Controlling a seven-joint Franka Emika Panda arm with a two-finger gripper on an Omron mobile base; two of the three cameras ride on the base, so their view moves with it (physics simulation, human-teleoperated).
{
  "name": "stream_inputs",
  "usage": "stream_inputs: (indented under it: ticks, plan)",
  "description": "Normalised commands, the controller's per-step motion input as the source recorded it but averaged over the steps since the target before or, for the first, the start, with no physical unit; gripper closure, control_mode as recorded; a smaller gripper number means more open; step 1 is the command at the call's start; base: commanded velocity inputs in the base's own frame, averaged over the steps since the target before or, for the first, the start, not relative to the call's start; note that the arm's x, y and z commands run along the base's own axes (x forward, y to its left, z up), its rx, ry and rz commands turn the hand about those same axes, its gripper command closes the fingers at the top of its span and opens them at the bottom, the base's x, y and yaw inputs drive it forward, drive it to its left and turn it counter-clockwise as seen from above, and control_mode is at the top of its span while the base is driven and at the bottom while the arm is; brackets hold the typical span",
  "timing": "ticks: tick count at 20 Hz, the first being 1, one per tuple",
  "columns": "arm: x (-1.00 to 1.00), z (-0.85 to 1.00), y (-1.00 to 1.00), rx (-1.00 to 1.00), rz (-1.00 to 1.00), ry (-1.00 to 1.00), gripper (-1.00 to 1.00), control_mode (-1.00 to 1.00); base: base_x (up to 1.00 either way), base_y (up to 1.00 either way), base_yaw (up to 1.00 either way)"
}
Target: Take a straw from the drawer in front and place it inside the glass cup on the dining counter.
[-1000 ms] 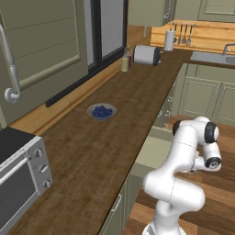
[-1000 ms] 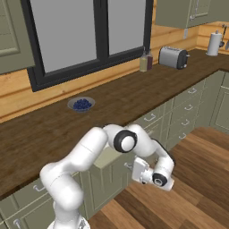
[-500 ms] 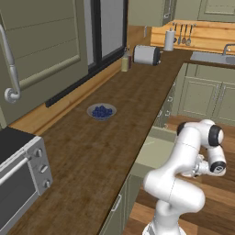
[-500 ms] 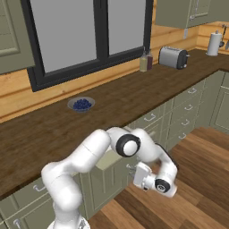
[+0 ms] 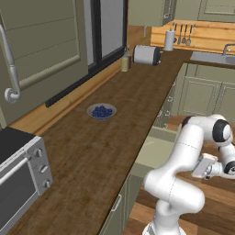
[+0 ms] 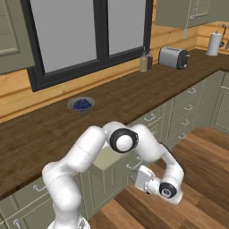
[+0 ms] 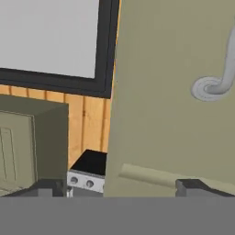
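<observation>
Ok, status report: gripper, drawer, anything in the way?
Gripper open, empty, low in front of the cabinets. Drawer pulled out, green inside, no straw visible from here. Arm's own elbow hangs over the drawer.

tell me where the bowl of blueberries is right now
The bowl of blueberries sits on the wood worktop below the dark-framed window, left of the toaster in the right base view.
</observation>
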Motion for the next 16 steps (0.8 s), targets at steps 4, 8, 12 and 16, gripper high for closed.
stream_inputs:
  ticks: [4, 8, 12, 16]
  plan:
    - [0.0, 1.0, 0.14, -0.31, 0.0, 0.0, -1.0, -1.0, 0.0, 0.0, 0.0]
    - [0.0, 1.0, 0.21, -0.31, -0.02, 0.04, -1.0, -1.0, 0.0, 0.0, 0.0]
    - [0.17, 0.8, 0.35, -0.29, -0.06, 0.1, -1.0, -1.0, 0.0, 0.0, 0.0]
    - [0.48, 0.64, 0.39, -0.25, -0.05, 0.2, -1.0, -1.0, 0.0, 0.0, 0.0]
